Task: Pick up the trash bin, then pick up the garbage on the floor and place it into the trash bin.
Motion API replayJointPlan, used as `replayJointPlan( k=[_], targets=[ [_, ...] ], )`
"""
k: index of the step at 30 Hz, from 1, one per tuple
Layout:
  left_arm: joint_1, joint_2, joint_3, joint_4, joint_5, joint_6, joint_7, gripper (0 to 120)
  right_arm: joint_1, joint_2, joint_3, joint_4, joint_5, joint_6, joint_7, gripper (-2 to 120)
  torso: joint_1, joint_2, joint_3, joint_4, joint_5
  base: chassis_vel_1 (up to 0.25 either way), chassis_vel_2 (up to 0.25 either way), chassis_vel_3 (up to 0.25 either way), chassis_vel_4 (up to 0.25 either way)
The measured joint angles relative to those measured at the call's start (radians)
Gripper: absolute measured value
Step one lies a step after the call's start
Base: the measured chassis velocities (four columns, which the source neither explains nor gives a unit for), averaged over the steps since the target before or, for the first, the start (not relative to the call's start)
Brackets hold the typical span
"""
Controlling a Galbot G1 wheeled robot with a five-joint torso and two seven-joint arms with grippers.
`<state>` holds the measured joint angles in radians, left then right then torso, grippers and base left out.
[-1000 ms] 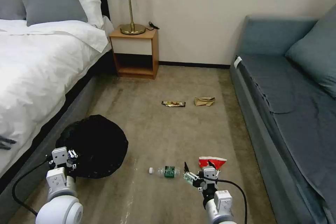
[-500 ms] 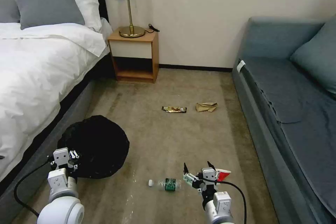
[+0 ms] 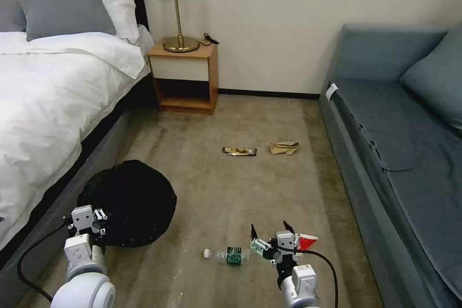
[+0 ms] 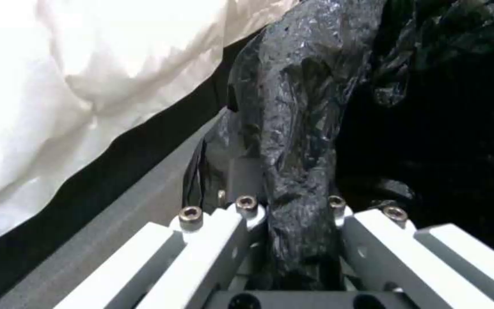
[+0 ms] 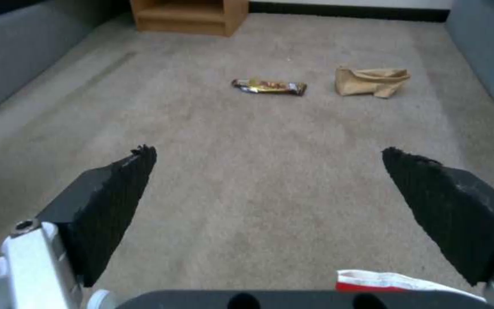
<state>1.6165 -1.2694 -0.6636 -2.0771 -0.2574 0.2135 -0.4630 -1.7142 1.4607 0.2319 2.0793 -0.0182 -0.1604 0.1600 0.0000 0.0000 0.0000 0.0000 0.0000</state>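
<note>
The right gripper [image 3: 270,231] hangs low at about 6 o'clock, its two black fingers [image 5: 115,201] spread wide apart with bare carpet [image 3: 231,187] between them. Just under and behind it lies the red-white snack bag [image 3: 305,240], partly covered by the gripper body, one corner pointing toward 3 o'clock. Beside it toward 9 o'clock lies the clear bottle [image 3: 226,254], on its side with its long axis running 9 to 3 and its white cap at the 9 o'clock end.

At 7 o'clock the left gripper [image 3: 91,219] is clamped on the black-bagged rim of the trash bin [image 3: 127,202], a fold of liner pinched between its fingers [image 4: 224,231]. The bin's mouth faces up, close against the grey bed base [image 3: 72,183].

Farther off at 12 o'clock lies the candy wrapper [image 3: 239,151], long axis 9 to 3, and just toward 3 o'clock of it the tan paper wad [image 3: 284,147]. Beyond stand the nightstand [image 3: 185,77] with a lamp [image 3: 177,9], and the blue sofa [image 3: 399,144] along 3 o'clock.

Since a second ago the whole view has shifted, so the bottle and bag now sit lower in it.
</note>
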Motion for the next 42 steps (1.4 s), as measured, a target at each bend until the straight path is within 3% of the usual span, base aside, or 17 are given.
replayJointPlan(
  k=[8, 15, 21, 27, 30, 32, 34, 36, 42],
  targets=[
    [0.006, -0.006, -0.003, -0.004, 0.006, -0.003, 0.0, 4, 0.012, -0.028, 0.004, -0.001, -0.007, -0.003, -0.004, 100, 0.0, 0.0, 0.0, -0.0001, 0.0002, 0.0, 0.0, 0.0, 0.0],
    [0.018, -0.019, -0.005, -0.01, 0.019, -0.011, 0.001, 4, 0.103, -0.092, 0.0, 0.005, 0.043, -0.116, -0.015, 100, 0.0, 0.0, 0.0, 0.0, 0.0001, 0.0, 0.0, 0.0, 0.0],
    [0.005, -0.029, 0.005, -0.002, 0.028, -0.008, 0.005, 4, 0.174, -0.132, -0.007, -0.022, 0.067, -0.161, -0.035, 100, 0.0, 0.0, 0.0, 0.0, 0.0001, 0.0, 0.0, 0.0, 0.0],
    [-0.019, -0.052, 0.014, 0.01, 0.065, 0.002, 0.007, 4, 0.254, -0.208, -0.02, -0.069, 0.087, -0.257, -0.103, 100, 0.0, 0.0, 0.0, 0.0003, 0.0002, 0.0, 0.0, 0.0, 0.0],
    [-0.078, -0.05, 0.063, 0.044, 0.09, 0.019, 0.02, 4, 0.285, -0.28, -0.013, -0.098, 0.097, -0.299, -0.152, 100, 0.0, 0.0, 0.0, -0.0005, 0.0, 0.0, 0.0, 0.0, 0.0],
    [-0.088, -0.053, 0.07, 0.055, 0.098, 0.019, 0.025, 4, 0.304, -0.31, -0.024, -0.113, 0.109, -0.318, -0.161, 100, 0.0, 0.0, 0.0, -0.001, -0.0001, 0.0, 0.0, 0.0, 0.0],
    [-0.092, -0.058, 0.072, 0.061, 0.105, 0.019, 0.029, 4, 0.326, -0.34, -0.039, -0.128, 0.118, -0.331, -0.171, 100, 0.0, 0.0, 0.0, -0.0006, 0.0001, 0.0, 0.0, 0.0, 0.0],
    [-0.089, -0.078, 0.074, 0.071, 0.107, 0.019, 0.037, 4, 0.403, -0.419, -0.11, -0.176, 0.131, -0.344, -0.214, 100, 0.0, 0.0, 0.0, 0.0, 0.0001, 0.0, 0.0, 0.0, 0.0],
    [-0.081, -0.1, 0.065, 0.076, 0.129, 0.019, 0.045, 4, 0.527, -0.473, -0.223, -0.235, 0.149, -0.346, -0.26, 100, 0.0, 0.0, 0.0, 0.0, 0.0002, 0.0, 0.0, 0.0, 0.0]
  ],
)
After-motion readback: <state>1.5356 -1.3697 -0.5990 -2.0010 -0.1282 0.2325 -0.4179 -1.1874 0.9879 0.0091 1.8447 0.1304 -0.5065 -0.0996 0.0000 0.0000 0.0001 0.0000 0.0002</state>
